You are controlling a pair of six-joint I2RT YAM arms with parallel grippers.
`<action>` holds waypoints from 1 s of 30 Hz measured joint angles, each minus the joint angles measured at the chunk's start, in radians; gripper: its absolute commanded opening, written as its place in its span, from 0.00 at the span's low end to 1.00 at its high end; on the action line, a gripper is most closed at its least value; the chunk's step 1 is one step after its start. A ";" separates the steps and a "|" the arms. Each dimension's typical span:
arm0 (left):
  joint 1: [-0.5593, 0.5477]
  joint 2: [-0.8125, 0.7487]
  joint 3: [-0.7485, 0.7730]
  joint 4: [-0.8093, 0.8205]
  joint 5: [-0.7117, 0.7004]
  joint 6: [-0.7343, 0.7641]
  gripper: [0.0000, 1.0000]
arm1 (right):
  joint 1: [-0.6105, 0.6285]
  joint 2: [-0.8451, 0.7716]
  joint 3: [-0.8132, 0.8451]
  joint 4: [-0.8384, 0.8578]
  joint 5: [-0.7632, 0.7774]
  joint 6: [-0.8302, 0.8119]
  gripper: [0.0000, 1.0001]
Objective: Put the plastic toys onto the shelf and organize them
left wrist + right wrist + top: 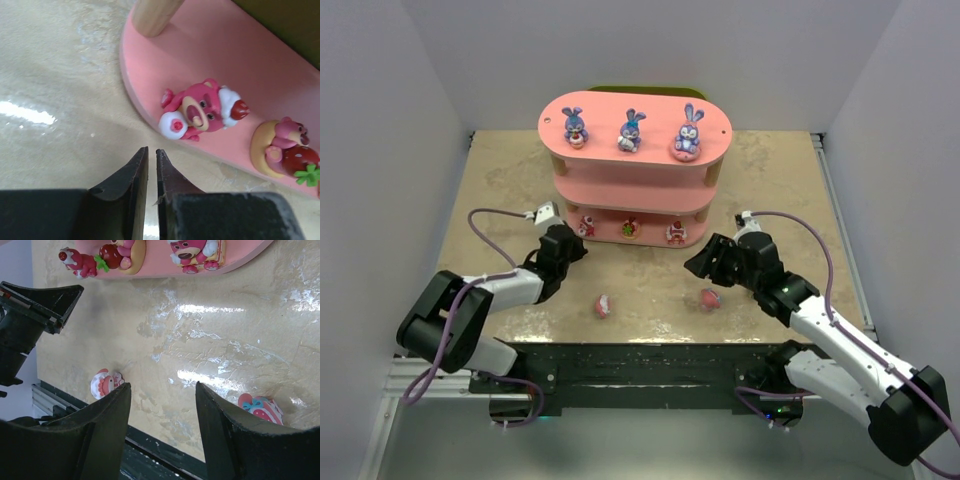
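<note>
Pink toy [710, 298] at the table's [780, 190] front edge should be centred between the right gripper's [162, 390] spread fingers, the left gripper's [152, 152] being pressed together.

Glossy plastic toys [200, 107], matt shelf [225, 55]

Pink shelf [655, 190]: three bunnies [631, 131] on top, three pink figures [630, 229] lowest; two toys [605, 305], seemingly toppled, outside.

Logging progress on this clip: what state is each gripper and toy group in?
left gripper: shut, empty
right gripper: open, empty
bunnies: three, upright on the shelf top board
pink figures: three, on the bottom board
loose toys: two, on the table, unshelved
</note>
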 measured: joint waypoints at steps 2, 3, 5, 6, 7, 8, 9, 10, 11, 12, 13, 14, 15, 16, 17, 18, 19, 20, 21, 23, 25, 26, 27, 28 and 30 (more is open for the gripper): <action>0.002 0.016 0.013 0.016 0.017 0.001 0.17 | 0.000 0.002 0.000 0.002 0.000 0.000 0.57; 0.002 0.024 0.018 0.028 0.028 0.002 0.17 | 0.000 0.004 0.000 0.005 -0.001 0.000 0.57; 0.002 0.039 0.025 0.045 0.048 0.002 0.17 | 0.000 0.007 0.000 0.008 -0.001 0.000 0.57; 0.002 0.046 0.027 0.052 0.056 0.001 0.17 | 0.000 0.007 0.000 0.010 -0.001 0.000 0.57; 0.002 0.053 0.029 0.057 0.061 0.002 0.17 | 0.000 0.007 0.000 0.011 -0.001 0.000 0.57; 0.002 0.060 0.031 0.062 0.068 0.002 0.17 | 0.000 0.007 0.000 0.013 -0.001 0.000 0.57; 0.002 0.068 0.032 0.067 0.073 0.002 0.17 | 0.000 0.007 0.000 0.013 -0.001 0.000 0.57; 0.002 0.076 0.035 0.069 0.078 0.002 0.18 | 0.000 0.007 0.000 0.013 -0.001 0.000 0.57; 0.002 0.083 0.039 0.072 0.082 0.002 0.18 | 0.000 0.007 0.000 0.013 -0.001 0.000 0.57; 0.003 0.090 0.043 0.073 0.086 0.002 0.18 | 0.000 0.007 0.000 0.013 -0.001 0.000 0.57; 0.003 0.097 0.048 0.074 0.090 0.002 0.18 | 0.000 0.007 0.000 0.014 -0.001 0.000 0.57; 0.003 0.101 0.053 0.075 0.093 0.002 0.19 | 0.000 0.007 0.000 0.014 -0.001 0.000 0.57; 0.004 0.105 0.057 0.077 0.097 0.002 0.19 | 0.000 0.007 0.000 0.015 -0.001 0.000 0.57; 0.004 0.109 0.061 0.081 0.101 0.002 0.20 | 0.000 0.008 0.000 0.016 -0.001 0.000 0.57; 0.004 0.111 0.064 0.084 0.103 0.001 0.20 | 0.000 0.009 0.000 0.018 -0.001 0.000 0.57; 0.005 0.112 0.065 0.088 0.105 0.000 0.20 | 0.000 0.012 0.000 0.020 -0.001 0.000 0.57; 0.006 0.115 0.067 0.089 0.104 0.000 0.21 | 0.000 0.014 0.000 0.020 -0.001 0.000 0.57; 0.007 0.118 0.068 0.091 0.104 0.000 0.21 | 0.000 0.016 0.000 0.019 -0.001 0.000 0.57; 0.008 0.121 0.069 0.095 0.104 0.000 0.21 | 0.000 0.018 0.000 0.020 -0.001 0.000 0.57; 0.008 0.123 0.069 0.097 0.104 -0.001 0.21 | 0.000 0.019 0.000 0.020 -0.001 0.000 0.57; 0.008 0.123 0.069 0.097 0.104 -0.001 0.21 | 0.000 0.019 0.000 0.021 -0.001 0.000 0.57; 0.008 0.123 0.069 0.097 0.104 -0.002 0.21 | 0.000 0.019 0.000 0.021 -0.002 0.000 0.57; 0.008 0.123 0.069 0.097 0.104 -0.002 0.21 | 0.000 0.019 0.000 0.021 -0.002 0.000 0.57; 0.008 0.122 0.069 0.097 0.104 -0.002 0.22 | 0.000 0.019 0.000 0.021 -0.002 0.000 0.58; 0.008 0.121 0.069 0.095 0.106 -0.005 0.22 | 0.000 0.019 0.000 0.021 -0.002 0.000 0.58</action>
